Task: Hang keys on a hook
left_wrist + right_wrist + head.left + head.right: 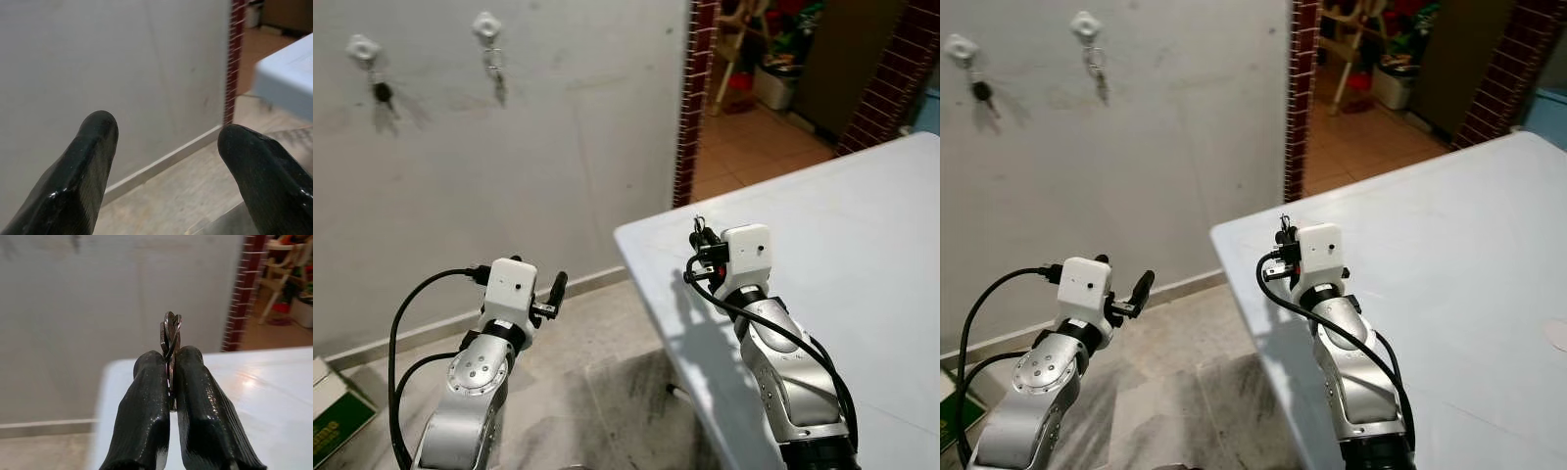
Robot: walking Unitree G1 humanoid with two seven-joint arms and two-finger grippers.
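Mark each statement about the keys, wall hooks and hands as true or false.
1. The right hand pinches a metal key ring with keys. True.
2. The left hand is shut on keys. False: it is open, holding nothing.
3. Both white wall hooks are bare. False: each already carries keys.
4. The right hand is over the pale blue table. True.
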